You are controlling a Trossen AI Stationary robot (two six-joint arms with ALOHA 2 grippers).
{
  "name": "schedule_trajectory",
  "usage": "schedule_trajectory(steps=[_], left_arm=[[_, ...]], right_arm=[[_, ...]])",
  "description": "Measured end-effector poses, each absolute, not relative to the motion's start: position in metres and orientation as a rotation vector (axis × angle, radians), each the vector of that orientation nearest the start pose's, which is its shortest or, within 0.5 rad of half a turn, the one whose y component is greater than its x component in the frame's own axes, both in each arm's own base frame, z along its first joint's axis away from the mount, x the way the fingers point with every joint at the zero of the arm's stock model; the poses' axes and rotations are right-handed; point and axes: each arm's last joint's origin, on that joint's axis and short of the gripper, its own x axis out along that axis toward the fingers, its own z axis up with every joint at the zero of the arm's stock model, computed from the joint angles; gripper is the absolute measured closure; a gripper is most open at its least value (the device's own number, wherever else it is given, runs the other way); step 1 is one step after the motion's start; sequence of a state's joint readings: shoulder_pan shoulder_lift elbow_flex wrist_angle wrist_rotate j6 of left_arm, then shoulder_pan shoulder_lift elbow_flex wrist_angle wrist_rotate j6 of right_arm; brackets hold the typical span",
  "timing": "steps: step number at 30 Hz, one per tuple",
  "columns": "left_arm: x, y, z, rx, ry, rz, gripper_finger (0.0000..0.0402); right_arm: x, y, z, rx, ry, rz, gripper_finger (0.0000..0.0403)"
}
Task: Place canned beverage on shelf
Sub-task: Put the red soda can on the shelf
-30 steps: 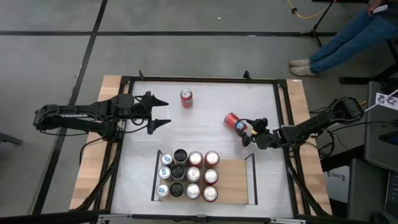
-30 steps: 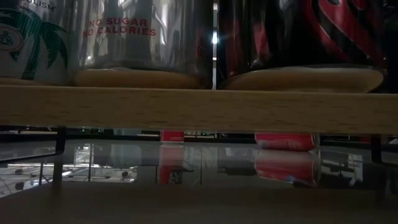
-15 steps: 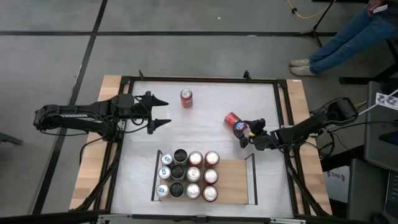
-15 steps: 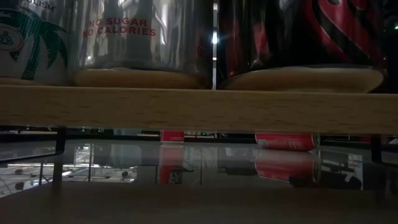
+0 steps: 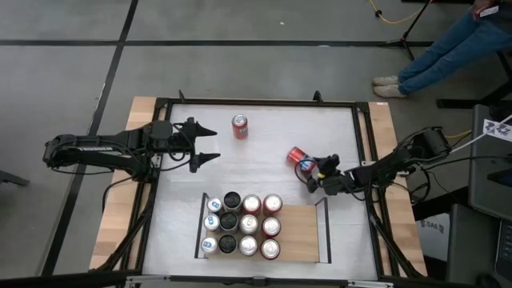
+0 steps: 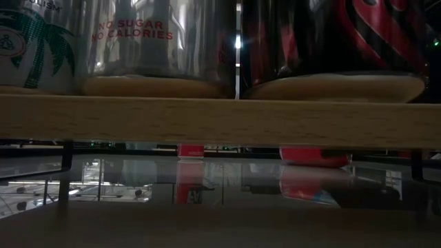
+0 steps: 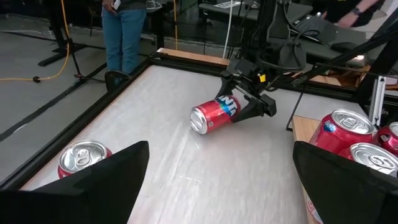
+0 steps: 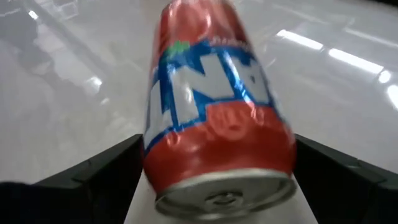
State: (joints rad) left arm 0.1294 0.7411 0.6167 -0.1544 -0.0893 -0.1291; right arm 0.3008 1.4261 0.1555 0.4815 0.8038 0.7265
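While the right gripper (image 5: 314, 175), fingers spread wide, straddles a toppled red can (image 5: 301, 158) just beyond the shelf (image 5: 298, 233), closing off-centre could roll it away.

The can (image 8: 214, 118) before my right pincer (image 5: 318, 174) is red with blue-and-white lettering and a silver end. At ten o'clock stands another red can (image 5: 240, 126). The shelf (image 5: 300, 233) is pale wood.

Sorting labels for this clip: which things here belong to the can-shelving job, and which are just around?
In the job:
lying red can
right gripper, open around it
shelf
shelved cans
upright red can

Just around:
left gripper, open, waiting
person's legs
yellow cable
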Motion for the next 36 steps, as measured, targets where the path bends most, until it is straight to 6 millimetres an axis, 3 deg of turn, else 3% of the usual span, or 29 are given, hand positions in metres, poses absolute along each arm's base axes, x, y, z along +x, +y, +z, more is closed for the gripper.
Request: schedule_trajectory(steps=[15, 27, 36], left_arm=[[0.1669, 0.0245, 0.2842, -0.133, 0.265, 0.239, 0.0012], [0.1669, 0.0244, 0.2843, -0.133, 0.265, 0.239, 0.0012], [0.1669, 0.0245, 0.2843, -0.133, 0.265, 0.241, 0.0012]], right_arm=[[0.1722, 0.0328, 0.0851, 0.286, 0.493, -0.641, 0.0028], [0.1723, 0.0324, 0.0856, 0.278, 0.483, -0.655, 0.0119], [0.1726, 0.0325, 0.0859, 0.257, 0.488, -0.645, 0.0116]])
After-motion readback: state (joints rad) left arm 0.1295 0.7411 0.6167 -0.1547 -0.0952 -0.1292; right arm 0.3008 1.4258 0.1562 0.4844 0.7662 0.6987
